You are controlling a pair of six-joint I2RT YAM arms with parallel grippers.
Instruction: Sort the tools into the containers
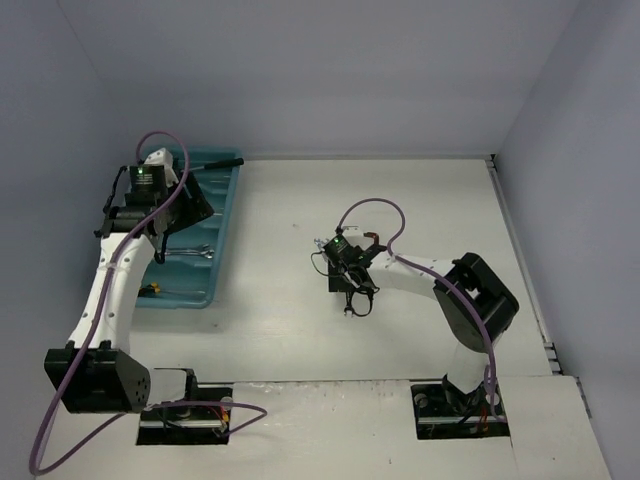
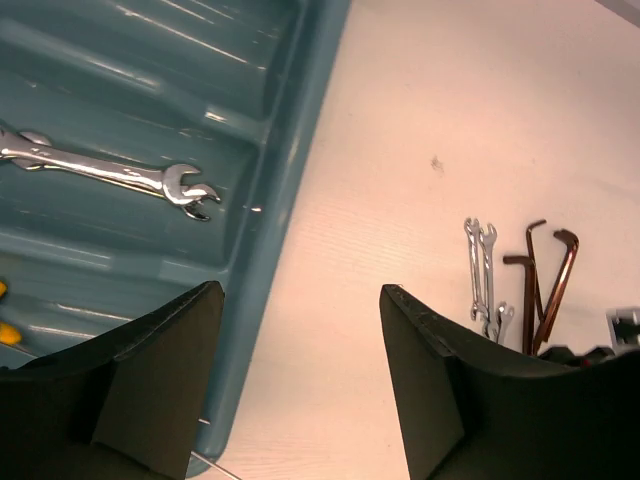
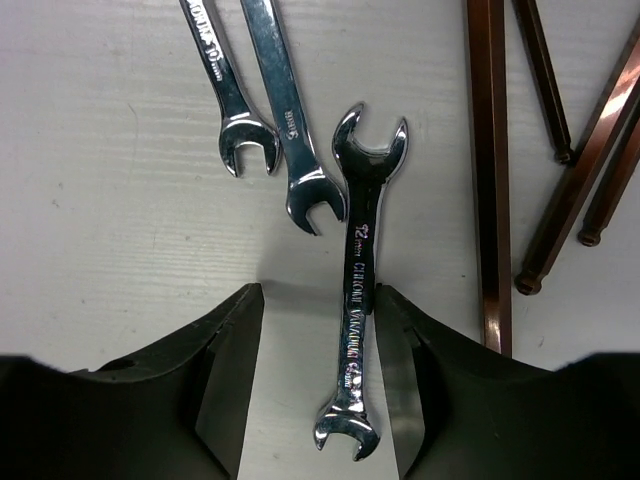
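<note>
Wrench (image 3: 357, 330) lies on tabletop (image 3: 120, 200), lower centre of right wrist view, long axis top to bottom, between right fingers (image 3: 225, 380), which stand part open astride it, unclamped; shank hugs frame-right finger. Left fingers (image 2: 160, 380) gape empty at tray (image 2: 290, 180) rim, well apart from it.

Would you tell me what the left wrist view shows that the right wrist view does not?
Only left wrist: the tray with a wrench lying in it. Only right wrist: the right gripper astride one loose wrench, not yet clamped. Both: loose wrenches and brown tools on the table.
</note>
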